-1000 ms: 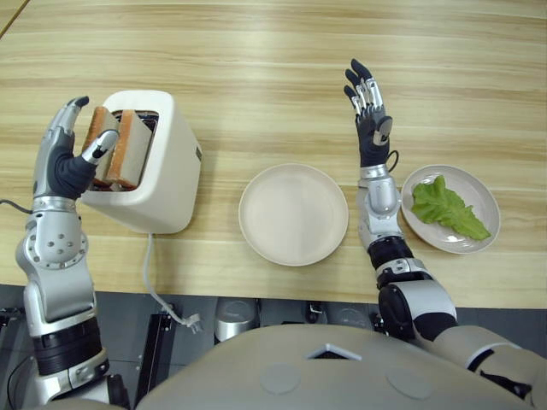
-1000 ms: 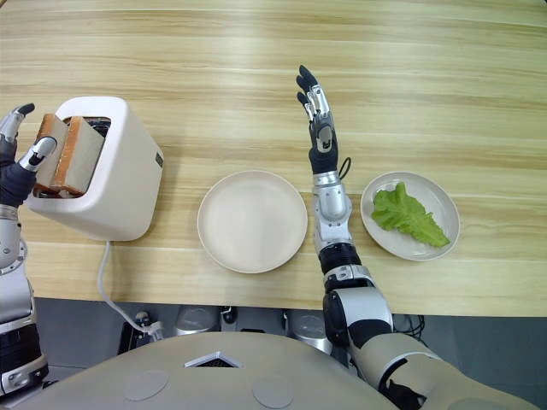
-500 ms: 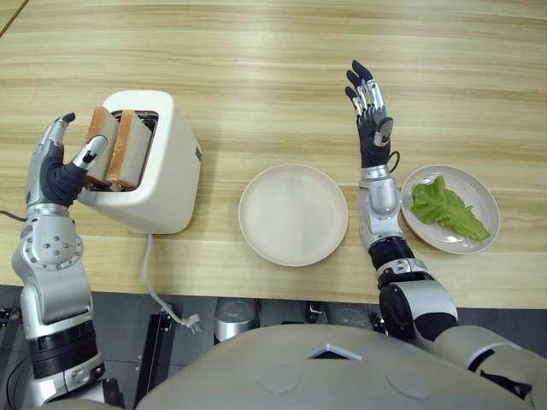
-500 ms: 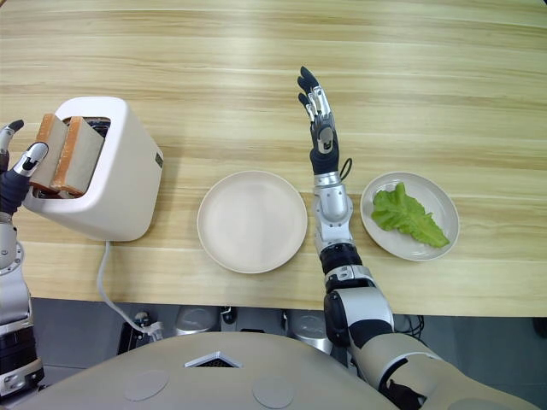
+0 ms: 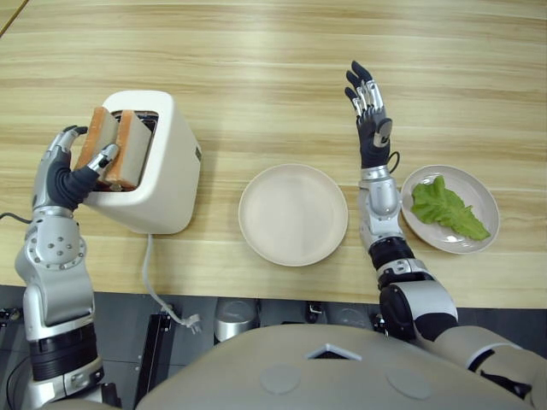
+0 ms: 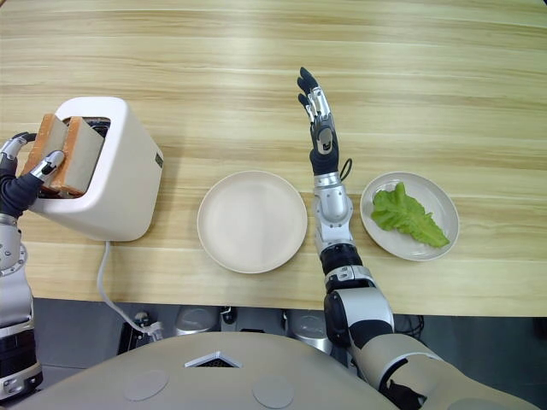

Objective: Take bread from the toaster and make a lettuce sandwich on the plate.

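The toaster (image 5: 167,184) hides the lower part of each bread slice (image 5: 132,147).

Silver arms (image 5: 53,256) with black joint bands and small screws end in a black left hand (image 5: 67,178) and right hand (image 5: 371,130) with silver finger plates.

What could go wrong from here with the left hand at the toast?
1. The left hand is open around the outer slice with a finger between it and the second slice; lifting may drag that one along or tear the bread.
2. The toaster sits near the table edge with its cord hanging off; a slanted pull could tip or shift it.
3. The right hand hovers open beside the empty plate; a wide carry might clip it.
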